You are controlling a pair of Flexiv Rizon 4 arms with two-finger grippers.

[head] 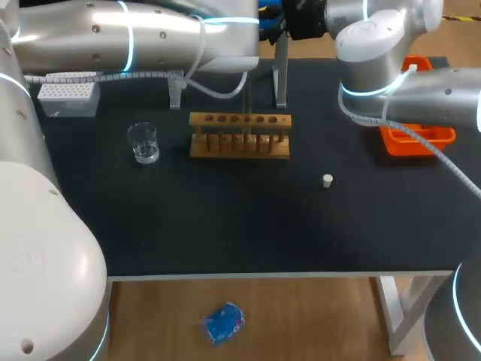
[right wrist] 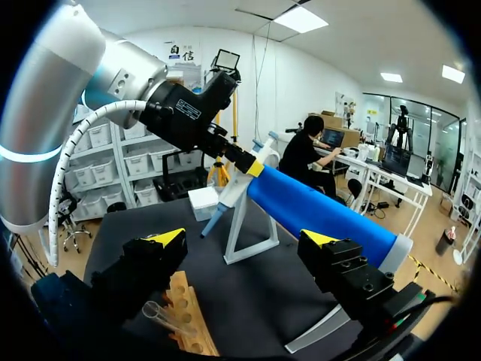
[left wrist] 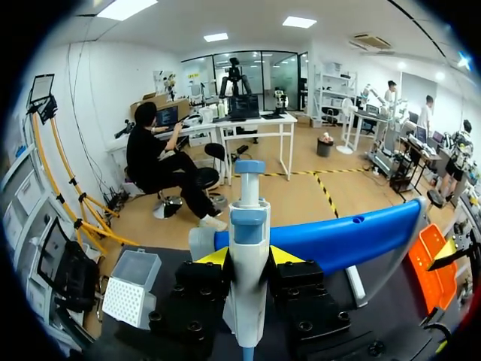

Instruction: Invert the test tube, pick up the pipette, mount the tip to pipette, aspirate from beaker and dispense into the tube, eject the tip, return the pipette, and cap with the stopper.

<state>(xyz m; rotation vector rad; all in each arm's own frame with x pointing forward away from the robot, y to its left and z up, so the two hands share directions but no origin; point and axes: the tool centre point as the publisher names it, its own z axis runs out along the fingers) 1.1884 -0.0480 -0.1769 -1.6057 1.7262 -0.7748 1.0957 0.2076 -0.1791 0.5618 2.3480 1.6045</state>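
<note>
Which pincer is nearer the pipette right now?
Left. The left pincer is shut on the pipette, a finger on each side. The right pincer is open and apart from it, over the rack, with the pipette ahead of its fingers.

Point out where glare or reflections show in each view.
Head view: bright highlights on the left arm, glints in the beaker, matte table. Left wrist view: pipette evenly lit, no harsh glare. Right wrist view: glints along the test tube.

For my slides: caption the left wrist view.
Left claw shut on the upright pipette, white tip box beside it.
</note>
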